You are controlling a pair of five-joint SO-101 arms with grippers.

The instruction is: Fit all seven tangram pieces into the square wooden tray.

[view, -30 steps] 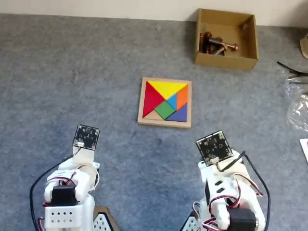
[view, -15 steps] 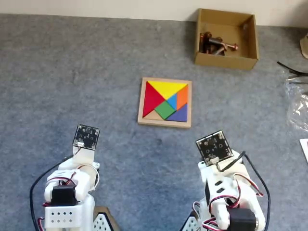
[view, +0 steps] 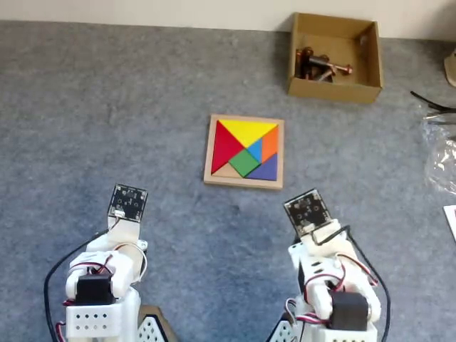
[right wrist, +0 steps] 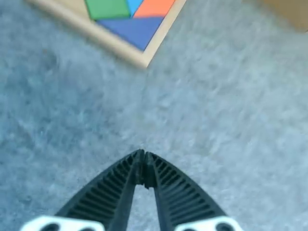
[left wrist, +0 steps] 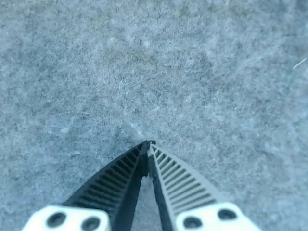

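Grey felt-like cloth was seen covering the worktop [view: 107, 107], and the square wooden tray [view: 242, 183] was found lying flat near its middle, well ahead of both arms. Inside the tray, a yellow triangle [view: 248, 132] was set along the far edge, a red triangle [view: 226, 148] along one side, and a green square [view: 244, 163] near the centre. A small blue triangle [view: 254, 149] and an orange piece [view: 269, 146] were fitted beside the square, with a violet-blue piece [view: 265, 169] in the near corner. A pale wood-coloured patch was left at the other near corner; whether it was a piece or bare tray could not be told. The left pincer [left wrist: 148, 144] was seen closed over bare cloth, its ribbed fingers meeting at the tips with nothing between them. The right pincer [right wrist: 141, 155] was likewise closed and empty, held above the cloth just short of the tray's near corner. A cardboard box [view: 333, 89] holding copper-coloured metal parts [view: 319, 65] was placed at the far edge, apart from the tray.
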